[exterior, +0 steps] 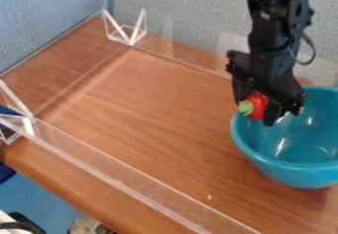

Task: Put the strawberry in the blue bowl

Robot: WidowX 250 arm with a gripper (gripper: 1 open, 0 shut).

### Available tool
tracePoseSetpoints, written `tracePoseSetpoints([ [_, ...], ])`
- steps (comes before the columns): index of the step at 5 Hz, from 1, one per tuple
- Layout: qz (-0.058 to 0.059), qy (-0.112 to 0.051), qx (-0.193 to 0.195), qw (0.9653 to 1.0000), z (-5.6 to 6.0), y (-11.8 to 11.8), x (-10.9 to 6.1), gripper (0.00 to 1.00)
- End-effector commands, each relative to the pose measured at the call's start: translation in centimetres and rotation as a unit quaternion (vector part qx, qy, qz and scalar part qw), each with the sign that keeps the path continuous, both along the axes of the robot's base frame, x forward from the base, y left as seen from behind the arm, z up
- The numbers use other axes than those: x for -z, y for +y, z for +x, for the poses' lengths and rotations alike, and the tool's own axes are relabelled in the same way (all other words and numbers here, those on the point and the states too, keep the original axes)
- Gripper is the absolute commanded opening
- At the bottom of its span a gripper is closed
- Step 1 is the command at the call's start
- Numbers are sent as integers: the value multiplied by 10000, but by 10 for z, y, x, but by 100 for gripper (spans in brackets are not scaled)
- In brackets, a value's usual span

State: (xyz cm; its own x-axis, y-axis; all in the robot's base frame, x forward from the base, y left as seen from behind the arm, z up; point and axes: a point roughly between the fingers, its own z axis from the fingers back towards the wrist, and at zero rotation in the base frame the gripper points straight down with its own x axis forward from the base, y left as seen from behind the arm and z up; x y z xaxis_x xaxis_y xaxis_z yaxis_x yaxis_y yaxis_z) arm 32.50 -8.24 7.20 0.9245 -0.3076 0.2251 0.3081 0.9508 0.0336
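Note:
The strawberry (255, 105), red with a green cap at its left, is clamped between the black fingers of my gripper (260, 104), which is shut on it. The gripper points steeply down and hangs just over the far left rim of the blue bowl (297, 157). The bowl is a wide, shiny teal dish at the right of the wooden table, partly cut off by the frame edge. Its inside holds nothing that I can see.
The brown wooden table (132, 110) is fenced by low clear acrylic walls (119, 169) along the front and back, with white clips at the far corner (126, 27) and the left edge (14, 115). A blue wall stands behind.

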Motion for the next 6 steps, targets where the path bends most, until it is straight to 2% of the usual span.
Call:
tracePoseSetpoints([
  [1,-64,-125,133,9998,3,-9,0,0],
  [2,-66,-90,270,9996,-2,-17,11,0],
  [3,-46,-234,320,9992,-3,-20,3,0],
  [6,-45,-172,368,9992,-8,-23,6,0],
])
